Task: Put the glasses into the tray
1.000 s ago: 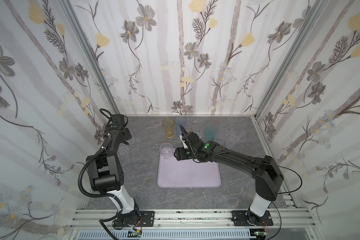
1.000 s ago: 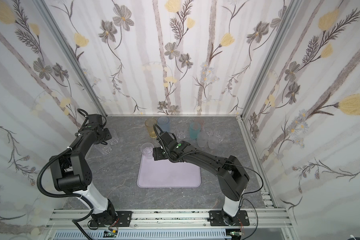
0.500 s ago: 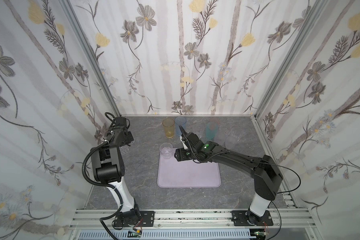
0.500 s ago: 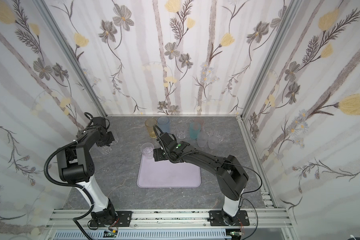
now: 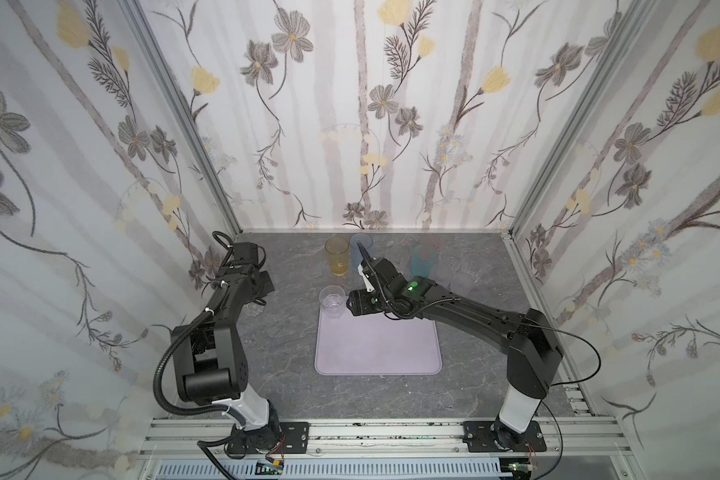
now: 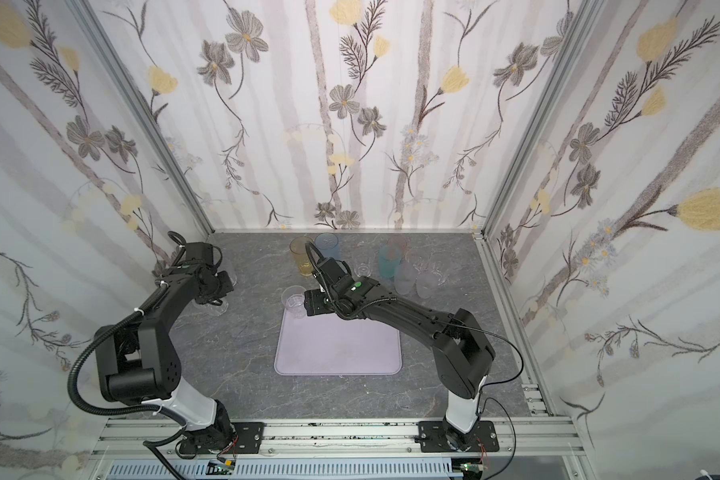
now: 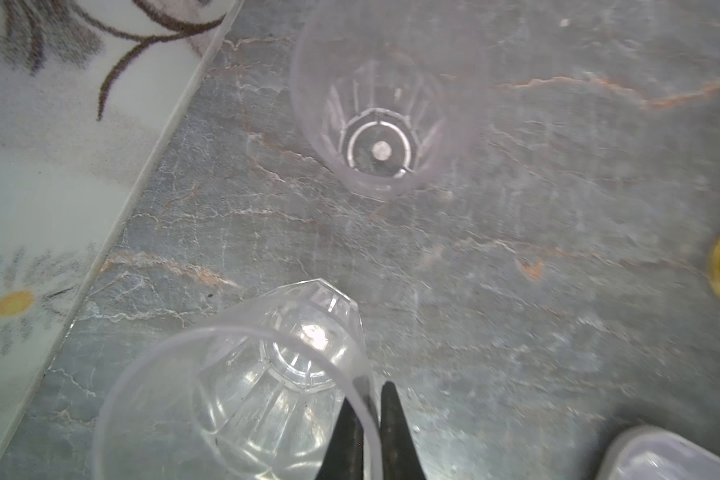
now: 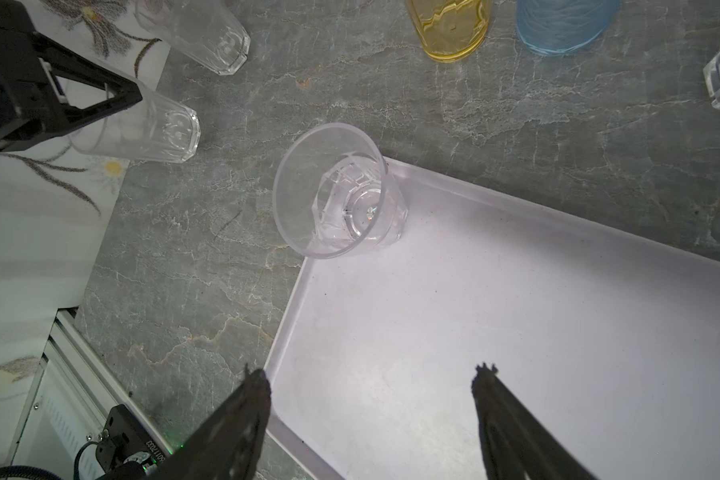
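My left gripper [image 7: 368, 415] is shut on the rim of a short clear glass [image 7: 267, 374] close to the left wall; one finger is inside the rim and one outside. In both top views this glass [image 5: 255, 309] [image 6: 215, 307] shows just under the gripper. A second short clear glass [image 8: 337, 199] [image 5: 332, 301] stands in the far left corner of the lilac tray [image 5: 377, 349] [image 8: 516, 311]. My right gripper [image 8: 371, 374] hangs open over that corner with nothing between its fingers, a little short of the glass.
At the back stand tall amber [image 5: 336, 255], blue [image 5: 360, 249] and teal [image 5: 422, 259] glasses, with several frosted ones [image 6: 406, 276] at the back right. Another clear glass [image 7: 375, 104] stands beyond my left gripper, near the left wall [image 7: 59, 166].
My left gripper has closed on the clear glass's rim and shifted slightly away from the left wall. The right arm has not moved.
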